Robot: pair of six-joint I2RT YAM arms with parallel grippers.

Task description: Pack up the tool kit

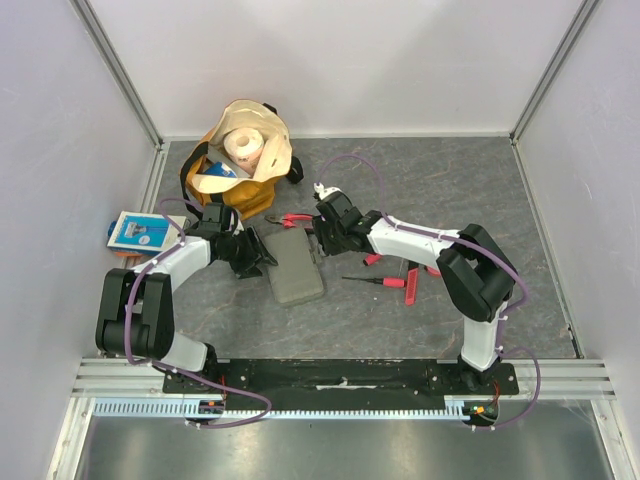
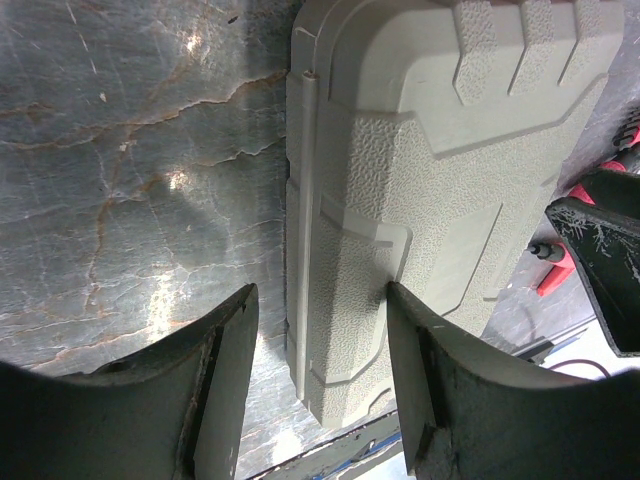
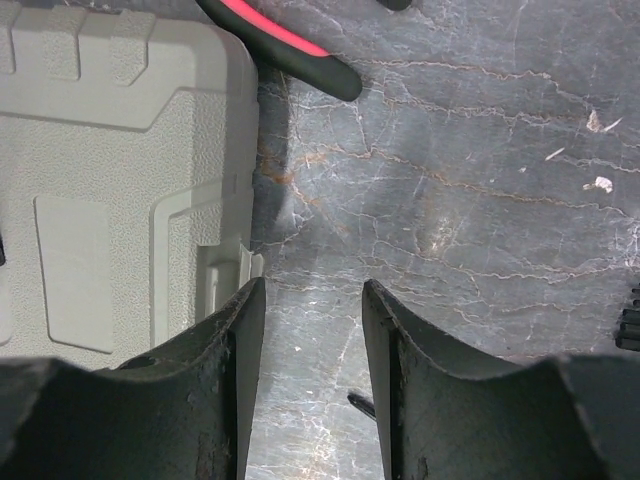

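Nearest, off the right side of the closed grey case (image 1: pixel 297 268): a slim screwdriver (image 1: pixel 378 282), black shaft and red handle, flat on the table (image 1: pixel 430 190), well apart from the case. Just past its handle end, a second red-handled tool (image 1: pixel 412 280), kind too small to tell.

Next, the case itself: lid down, flat on the table, between the two arms, long sides running near to far at a slight slant.

At the case's left long edge, the left gripper (image 2: pixel 320 300): jaws fairly wide, straddling that edge, one finger (image 2: pixel 225 380) over bare table, the other over the textured lid. Nothing held; contact with the lid not clear.

At the case's right long edge, toward the far corner, the right gripper (image 3: pixel 312 290): jaws parted to a middling gap, only bare table between them, left finger just beside the case's small side tab. Nothing gripped.

Just past the case's far end: red-and-black pliers (image 1: pixel 296 220), loose on the table, one handle close to the far right corner.

Well left of the case: a blue-and-white packet (image 1: pixel 138 232).

Farthest, beyond the case's far left corner: a tan-and-yellow bag (image 1: pixel 250 175), open-topped, a paper roll (image 1: pixel 243 147) inside.
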